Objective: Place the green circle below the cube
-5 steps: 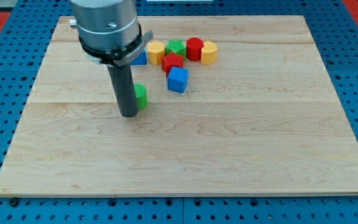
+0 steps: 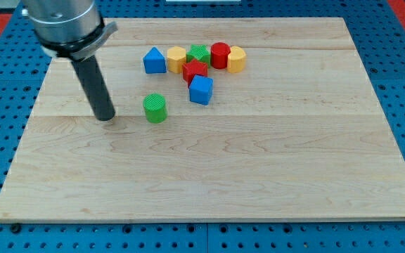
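Camera view: my tip sits on the board to the view's left of the green circle, near but not touching. No jaws on this rig, just a rod.

Green circle lies left of and slightly lower than the blue cube, w/ a gap between. Target spot is under the cube, so it probably needs a push toward the view's right and a bit down. Tip's already on the correct side for that.
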Available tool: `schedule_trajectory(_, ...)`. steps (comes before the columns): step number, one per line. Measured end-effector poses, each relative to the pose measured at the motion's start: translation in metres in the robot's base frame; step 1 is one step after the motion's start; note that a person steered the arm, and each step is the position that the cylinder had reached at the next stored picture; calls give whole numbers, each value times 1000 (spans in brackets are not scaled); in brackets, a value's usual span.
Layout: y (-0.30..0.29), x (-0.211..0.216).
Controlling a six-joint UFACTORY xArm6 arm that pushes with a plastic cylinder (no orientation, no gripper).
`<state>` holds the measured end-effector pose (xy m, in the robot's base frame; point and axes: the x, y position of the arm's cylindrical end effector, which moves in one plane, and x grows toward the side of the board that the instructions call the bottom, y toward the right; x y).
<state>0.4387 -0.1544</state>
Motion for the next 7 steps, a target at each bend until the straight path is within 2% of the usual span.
schedule_trajectory(1, 5, -27)
schedule_trajectory(2, 17, -34)
schedule_trajectory(4, 28, -5)
schedule_trajectory(7, 36, 10)
